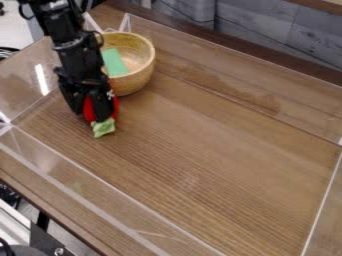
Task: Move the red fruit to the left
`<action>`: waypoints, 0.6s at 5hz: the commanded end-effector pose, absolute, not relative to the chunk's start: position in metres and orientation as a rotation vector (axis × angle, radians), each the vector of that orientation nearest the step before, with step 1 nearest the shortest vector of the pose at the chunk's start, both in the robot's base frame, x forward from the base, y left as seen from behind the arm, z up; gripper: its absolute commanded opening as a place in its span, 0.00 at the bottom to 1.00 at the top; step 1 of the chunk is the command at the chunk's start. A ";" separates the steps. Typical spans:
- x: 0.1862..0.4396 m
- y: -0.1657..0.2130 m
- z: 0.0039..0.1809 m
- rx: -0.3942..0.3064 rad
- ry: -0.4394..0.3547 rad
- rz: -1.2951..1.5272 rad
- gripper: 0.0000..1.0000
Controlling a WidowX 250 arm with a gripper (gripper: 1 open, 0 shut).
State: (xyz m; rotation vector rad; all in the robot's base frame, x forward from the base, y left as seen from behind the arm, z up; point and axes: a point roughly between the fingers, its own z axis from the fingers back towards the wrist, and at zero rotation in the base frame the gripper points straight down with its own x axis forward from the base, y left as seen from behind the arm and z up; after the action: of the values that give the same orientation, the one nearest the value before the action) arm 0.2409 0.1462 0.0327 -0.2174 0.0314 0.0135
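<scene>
The red fruit (96, 112) lies on the wooden table (214, 140) at the left, its light green leafy stub (103, 128) pointing toward the front. My black gripper (90, 108) stands upright over it, open, with one finger on each side of the fruit. The fruit rests on the table surface and is partly hidden by the fingers. Just behind it stands the wooden bowl (139, 64) holding a flat green piece (116, 63).
Clear plastic walls (40, 150) enclose the table on all sides; the left wall is close to the gripper. The wooden bowl stands right behind the gripper. Bare wood stretches to the right and front.
</scene>
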 end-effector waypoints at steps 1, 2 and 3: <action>0.247 0.161 0.073 -0.168 -0.037 0.047 1.00; 0.246 0.167 0.087 -0.160 -0.035 0.077 1.00; 0.242 0.168 0.089 -0.153 -0.031 0.147 1.00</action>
State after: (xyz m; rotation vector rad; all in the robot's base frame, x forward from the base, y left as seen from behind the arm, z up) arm 0.2401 0.1622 0.0719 -0.1903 0.0196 0.1436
